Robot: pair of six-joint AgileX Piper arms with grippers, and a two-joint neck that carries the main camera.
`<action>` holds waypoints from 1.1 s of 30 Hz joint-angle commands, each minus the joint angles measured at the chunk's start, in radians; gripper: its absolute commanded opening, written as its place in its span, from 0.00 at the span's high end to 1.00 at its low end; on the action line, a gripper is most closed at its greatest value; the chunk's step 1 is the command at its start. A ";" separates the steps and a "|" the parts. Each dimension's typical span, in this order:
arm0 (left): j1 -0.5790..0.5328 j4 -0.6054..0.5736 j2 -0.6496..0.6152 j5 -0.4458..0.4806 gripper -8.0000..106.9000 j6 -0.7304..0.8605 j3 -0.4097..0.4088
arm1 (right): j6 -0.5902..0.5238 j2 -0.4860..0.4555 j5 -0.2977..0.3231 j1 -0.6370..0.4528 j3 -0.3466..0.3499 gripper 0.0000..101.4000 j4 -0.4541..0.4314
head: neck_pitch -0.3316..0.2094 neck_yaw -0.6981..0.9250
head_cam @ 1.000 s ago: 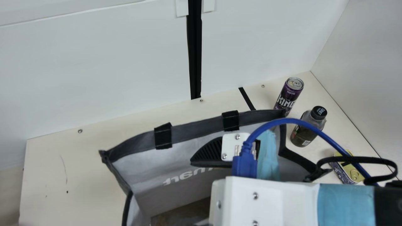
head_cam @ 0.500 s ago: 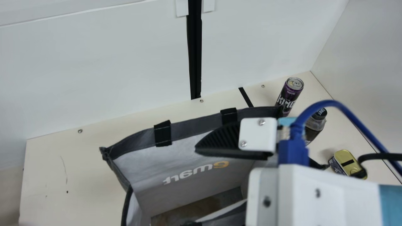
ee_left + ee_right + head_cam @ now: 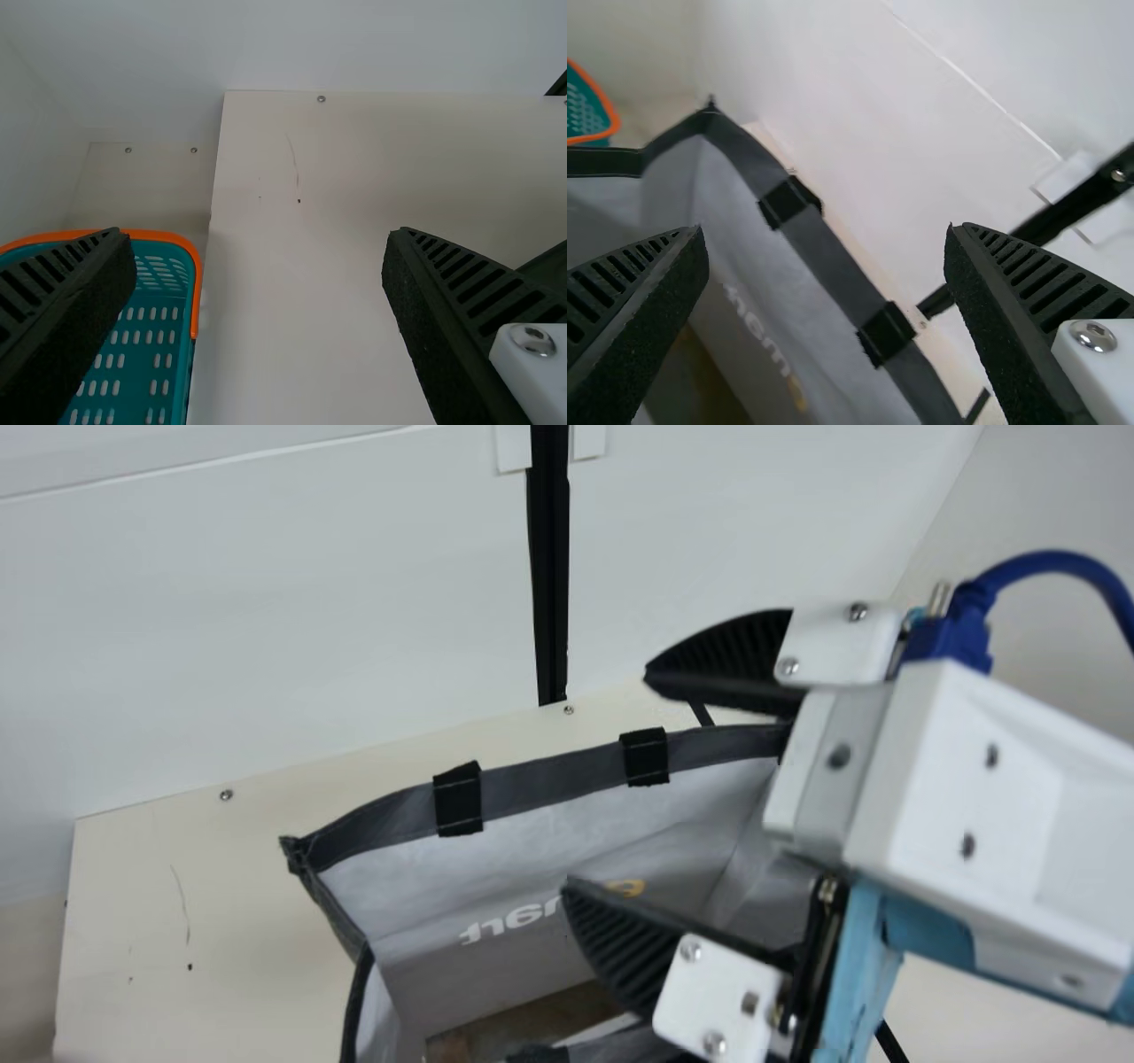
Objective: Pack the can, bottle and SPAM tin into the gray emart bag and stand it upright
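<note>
The right gripper, fingers wide apart with nothing between them, hangs over the gray emart bag at the right of the main view. The bag stands upright and open on the cream bench, at lower centre. The left gripper is also spread, unloaded. Standing looks achieved; loading probably remains, though the packed count cannot be told.

Bag mouth open, L half clear from above, R gripper blocking rt side
</note>
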 commanded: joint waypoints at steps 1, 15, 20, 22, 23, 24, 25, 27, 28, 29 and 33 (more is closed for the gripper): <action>0.000 0.000 0.000 0.000 0.15 0.000 0.000 | -0.016 0.011 -0.001 -0.087 -0.014 0.06 0.022 | -0.021 -0.001; 0.000 0.000 0.000 0.000 0.15 0.000 0.000 | -0.154 0.122 -0.001 -0.482 -0.091 0.06 0.235 | -0.021 -0.001; 0.000 0.000 0.000 0.000 0.15 0.000 0.000 | -0.180 0.168 -0.001 -0.616 -0.115 0.06 0.301 | -0.021 -0.001; 0.000 0.000 0.000 0.000 0.15 0.000 0.000 | -0.186 0.185 -0.001 -0.663 -0.121 0.06 0.323 | -0.021 -0.001; 0.000 0.000 0.000 0.000 0.15 0.000 0.000 | -0.187 0.193 -0.001 -0.684 -0.123 0.06 0.330 | -0.021 -0.001; 0.000 0.000 0.000 0.000 0.15 0.000 0.000 | -0.188 0.201 -0.001 -0.705 -0.125 0.06 0.339 | -0.021 -0.001; 0.000 0.000 0.000 0.000 0.15 0.000 0.000 | -0.190 0.208 -0.001 -0.725 -0.127 0.06 0.345 | -0.021 -0.001; 0.000 0.000 0.000 0.000 0.15 0.000 0.000 | -0.190 0.222 -0.001 -0.761 -0.129 0.06 0.355 | -0.021 -0.001; 0.000 0.000 0.000 0.000 0.15 0.000 0.000 | -0.190 0.229 -0.001 -0.778 -0.129 0.06 0.358 | -0.021 -0.001; 0.000 0.000 0.000 0.000 0.15 0.000 0.000 | -0.188 0.234 -0.001 -0.793 -0.129 0.06 0.359 | -0.021 -0.001; 0.000 0.000 0.000 0.000 0.15 0.000 0.000 | -0.179 0.252 -0.001 -0.847 -0.118 0.06 0.352 | -0.021 -0.001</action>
